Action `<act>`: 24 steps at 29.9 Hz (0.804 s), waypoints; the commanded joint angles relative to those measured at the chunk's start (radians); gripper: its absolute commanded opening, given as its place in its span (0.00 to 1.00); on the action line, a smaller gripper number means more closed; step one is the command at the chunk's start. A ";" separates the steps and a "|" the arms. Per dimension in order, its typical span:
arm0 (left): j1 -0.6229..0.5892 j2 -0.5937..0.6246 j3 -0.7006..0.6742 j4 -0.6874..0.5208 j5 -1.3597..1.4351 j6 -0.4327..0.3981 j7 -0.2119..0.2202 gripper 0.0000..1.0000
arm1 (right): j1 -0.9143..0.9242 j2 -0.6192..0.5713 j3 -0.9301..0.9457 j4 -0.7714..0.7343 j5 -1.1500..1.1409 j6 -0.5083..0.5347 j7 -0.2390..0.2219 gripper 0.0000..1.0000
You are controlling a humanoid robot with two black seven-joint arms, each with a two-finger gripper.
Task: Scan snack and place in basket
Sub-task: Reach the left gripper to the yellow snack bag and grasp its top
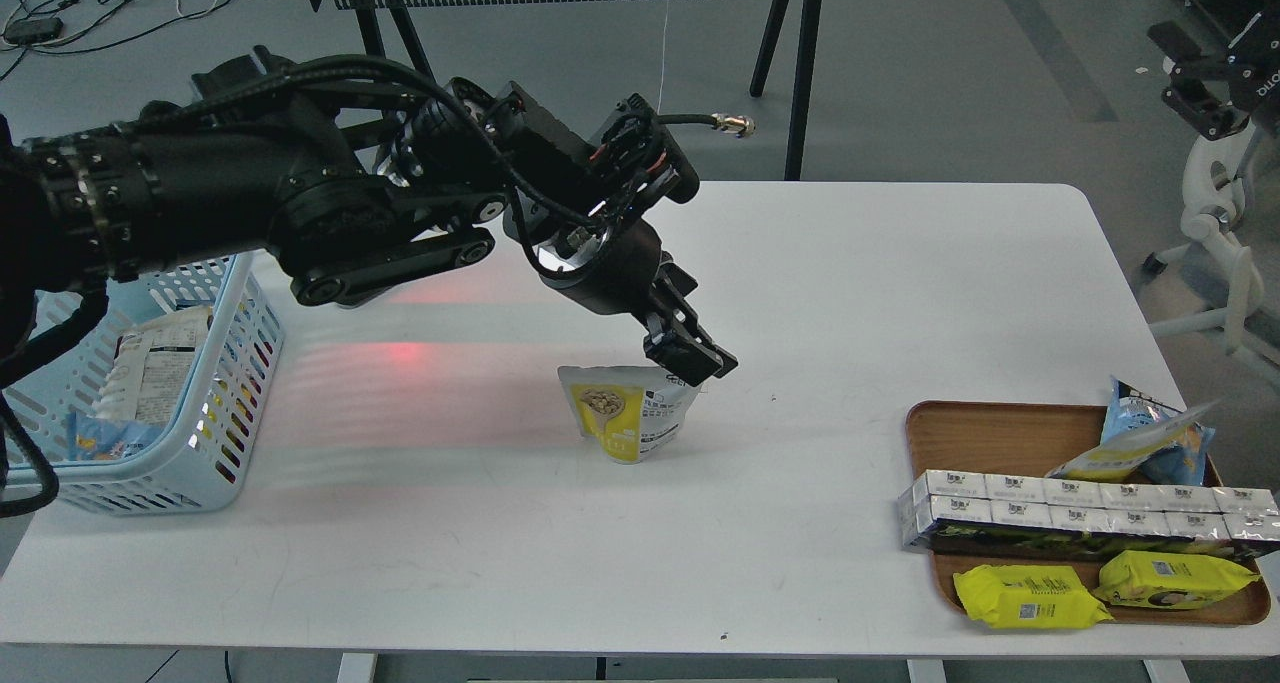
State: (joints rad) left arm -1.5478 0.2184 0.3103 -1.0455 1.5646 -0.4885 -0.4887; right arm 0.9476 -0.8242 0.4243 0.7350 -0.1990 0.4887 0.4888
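The scene is bright and evenly lit from overhead, and the white table [850,293] shows little glare. A red glow spreads across the table's left part, strongest in a small spot [403,350], and tints the striped shadows beside the basket [232,403]. The left arm [300,203] reads as a dark mass with few details. The snack [630,411] casts a soft shadow. The picture is sharp throughout, without visible motion blur.

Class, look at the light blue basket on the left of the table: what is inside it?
Inside the basket lie a pale printed packet and a blue bag near the front. The left arm covers the basket's back part, so anything there cannot be seen.
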 commanded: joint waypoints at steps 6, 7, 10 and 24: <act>0.081 0.041 0.013 0.004 0.060 0.000 0.000 1.00 | -0.003 0.004 -0.001 0.001 0.003 0.000 0.000 0.98; 0.094 0.048 0.013 0.004 0.074 0.000 0.000 1.00 | -0.003 0.004 -0.001 0.003 0.003 0.000 0.000 0.99; 0.123 0.059 0.013 0.008 0.104 0.000 0.000 0.98 | -0.003 0.004 -0.001 0.001 0.003 0.000 0.000 0.98; 0.127 0.167 0.006 -0.054 0.109 0.000 0.000 0.04 | -0.003 0.002 -0.001 0.004 0.003 0.000 0.000 0.98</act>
State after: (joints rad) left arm -1.4188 0.3629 0.3162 -1.0730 1.6745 -0.4887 -0.4886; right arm 0.9449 -0.8207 0.4244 0.7391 -0.1961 0.4887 0.4888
